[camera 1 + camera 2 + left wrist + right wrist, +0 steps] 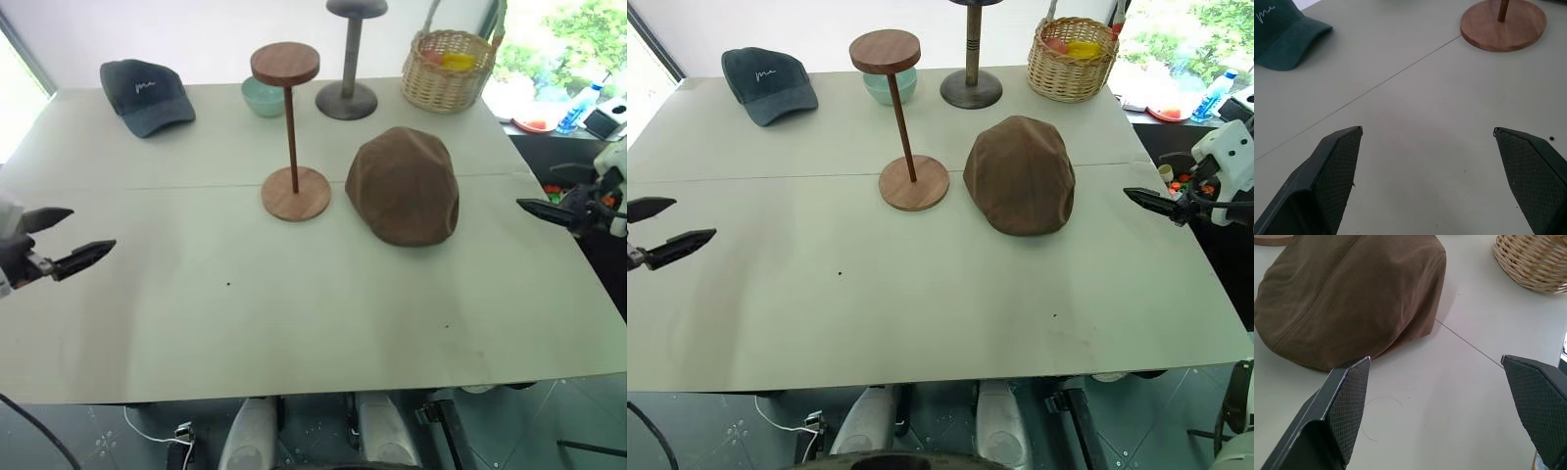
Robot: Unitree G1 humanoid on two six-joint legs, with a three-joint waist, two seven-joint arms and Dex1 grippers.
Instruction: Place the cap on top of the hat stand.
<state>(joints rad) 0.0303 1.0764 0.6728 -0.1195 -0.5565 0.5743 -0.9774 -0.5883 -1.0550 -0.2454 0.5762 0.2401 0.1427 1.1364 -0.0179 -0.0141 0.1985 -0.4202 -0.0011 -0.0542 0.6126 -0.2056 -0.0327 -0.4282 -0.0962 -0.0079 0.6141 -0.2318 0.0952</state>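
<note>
Beside the thin-rodded wooden hat stand (292, 130) lies the soft cap (405, 184) (both grippers spread wide, empty).

Left end effector (661, 228) jaws spread wide, right end effector (1148, 202) likewise, both empty

Soft matt cloth cap (404, 184), smooth wooden hat stand (291, 132), woven basket (450, 70)

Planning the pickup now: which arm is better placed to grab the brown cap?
Right. The right gripper hangs open beside the cap, on the cap's side of the hat stand. The left gripper, also open, is across the table.
</note>
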